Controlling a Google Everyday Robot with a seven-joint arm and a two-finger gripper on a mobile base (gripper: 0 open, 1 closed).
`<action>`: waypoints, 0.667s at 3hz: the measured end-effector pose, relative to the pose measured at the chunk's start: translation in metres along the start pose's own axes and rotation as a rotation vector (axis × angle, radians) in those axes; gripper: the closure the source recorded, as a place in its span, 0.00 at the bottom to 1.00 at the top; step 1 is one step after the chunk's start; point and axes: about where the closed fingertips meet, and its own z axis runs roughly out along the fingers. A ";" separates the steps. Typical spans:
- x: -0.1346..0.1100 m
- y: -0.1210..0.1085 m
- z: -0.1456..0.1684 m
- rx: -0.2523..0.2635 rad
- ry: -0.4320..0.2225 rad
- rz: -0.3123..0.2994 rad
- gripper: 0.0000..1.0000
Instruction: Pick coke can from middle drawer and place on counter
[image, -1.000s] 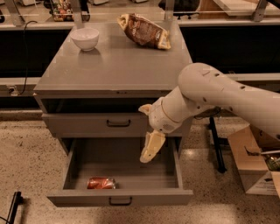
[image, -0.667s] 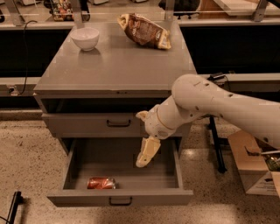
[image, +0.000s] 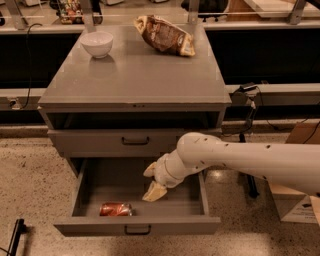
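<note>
**Lowered and swung left: cream two-finger gripper (image: 152, 181) now inside the wide grey middle drawer (image: 100, 227)**

From my station, the smooth white tubular arm (image: 240, 157) has dropped since a second ago. It has carried the gripper from above the drawer's right half to just over the middle of its floor. Its two blunt tan fingers stand spread apart, pinching nothing. The small red coke can (image: 115, 209) with silvery ends lies on its side where it was, against the inside of the drawer's front panel, left of centre. It is near the gripper but not touching it. Directly above the drawer sits a taller-fronted grey drawer (image: 100, 141), closed, with a small dark handle. Higher still, the flat, slightly glossy grey counter (image: 135, 80) carries a round white bowl (image: 97, 43) over the drawer's left end. A crumpled brown and yellow snack bag (image: 165, 36) lies over its right half.
</note>
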 end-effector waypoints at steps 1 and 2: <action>0.007 -0.004 0.044 -0.019 -0.007 -0.025 0.31; 0.007 -0.001 0.046 -0.026 -0.009 -0.023 0.08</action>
